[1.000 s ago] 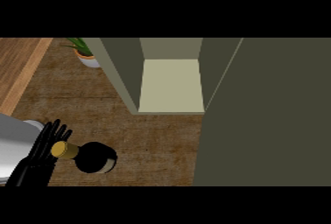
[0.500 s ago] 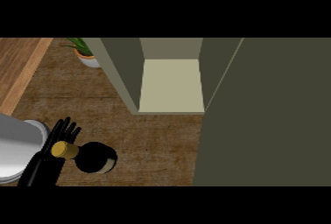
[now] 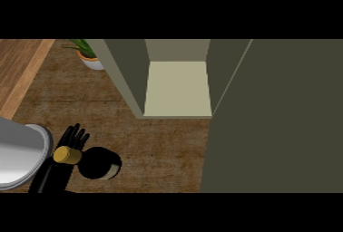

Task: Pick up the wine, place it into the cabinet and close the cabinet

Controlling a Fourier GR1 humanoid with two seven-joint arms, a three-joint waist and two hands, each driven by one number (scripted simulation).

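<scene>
Firstly, wine bottle (image 3: 102,164): dark, gold-capped, stood on the tabletop (image 3: 161,149) at lower left, apart from the cabinet (image 3: 178,90), whose door (image 3: 281,118) hung open. Left hand (image 3: 74,138): just beside the cap, fingers straight and spread, holding nothing. Potted plant (image 3: 87,54): left of the cabinet.

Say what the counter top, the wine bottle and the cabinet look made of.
Counter top: wood, matte, by its brown streaky grain. Wine bottle: probably dark glass, with a pale label on its side; gold cap, maybe metal or foil. Cabinet: likely painted board, flat olive, no grain showing.
</scene>
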